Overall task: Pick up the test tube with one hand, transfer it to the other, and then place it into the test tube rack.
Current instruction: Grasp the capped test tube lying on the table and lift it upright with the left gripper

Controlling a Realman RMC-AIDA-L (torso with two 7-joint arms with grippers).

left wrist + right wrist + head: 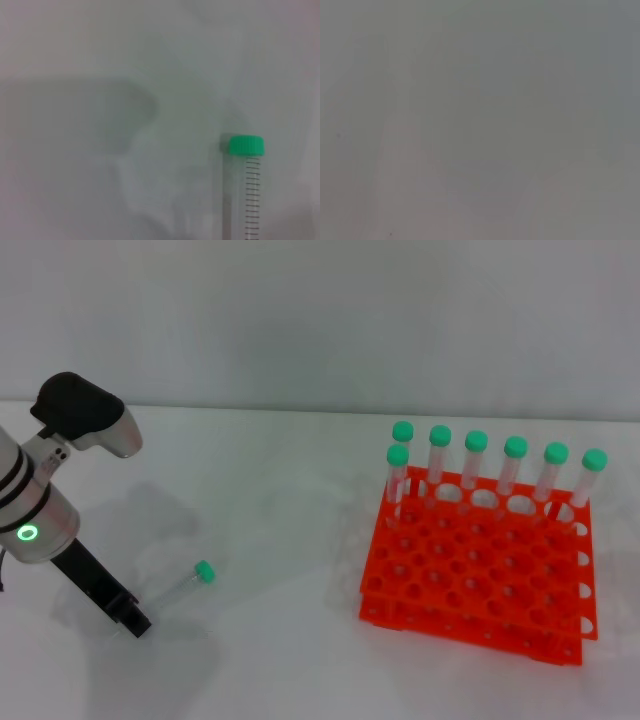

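The test tube (186, 584) lies on the white table, green cap (204, 571) pointing away from me, tapered end toward my left gripper. My left gripper (134, 618), black with a green ring light on its silver wrist, is low over the table with its tip just beside the tube's lower end. The left wrist view shows the tube (252, 200) and its cap lying on the table, untouched. The orange-red test tube rack (470, 575) stands at the right. My right gripper is out of view; the right wrist view shows only blurred grey.
Several green-capped tubes (475, 462) stand in the rack's back row, and one (398, 472) stands a row nearer at the left. A white table (280, 540) lies between the loose tube and the rack.
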